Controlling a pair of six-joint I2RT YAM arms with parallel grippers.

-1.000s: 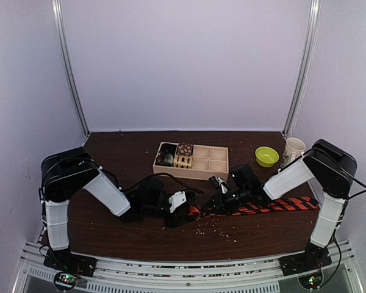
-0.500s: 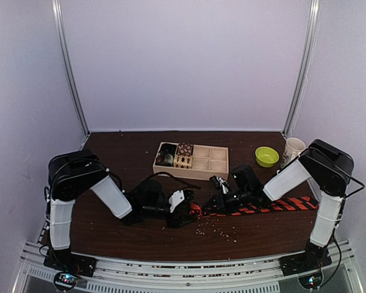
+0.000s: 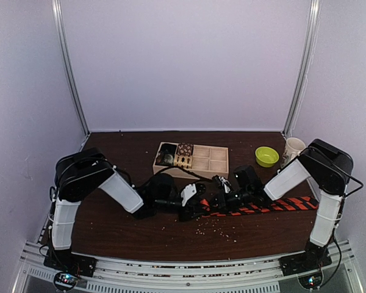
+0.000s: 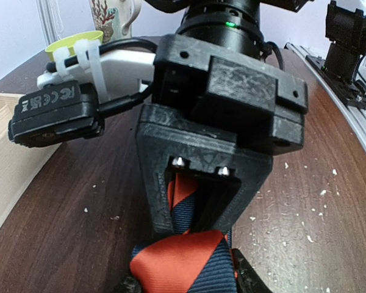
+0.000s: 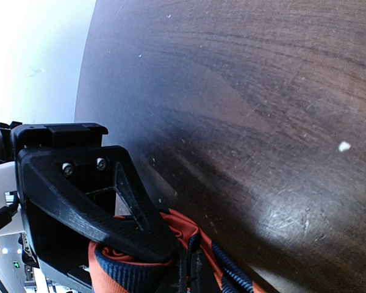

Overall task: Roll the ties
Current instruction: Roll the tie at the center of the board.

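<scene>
The red-orange and dark striped tie (image 3: 274,206) lies across the right half of the table. Its left end is bunched up between the two grippers. My right gripper (image 3: 215,204) is shut on that end; in the left wrist view the fabric (image 4: 183,262) runs up between its black jaws (image 4: 192,213). My left gripper (image 3: 198,204) meets it head-on. Its fingertips (image 4: 250,278) are on both sides of the folded end, but it is still closing on the tie. In the right wrist view the rolled fabric (image 5: 189,229) wraps my right gripper (image 5: 195,278).
A wooden tray (image 3: 219,171) with small fabric rolls (image 3: 183,155) in its left cells stands behind the grippers. A green bowl (image 3: 266,156) and a mug (image 3: 293,148) are at the back right. Crumbs (image 3: 216,227) dot the table in front.
My left arm has moved right, bringing its gripper up against the right one. Its jaws have narrowed around the tie's end. The right gripper has barely shifted.
</scene>
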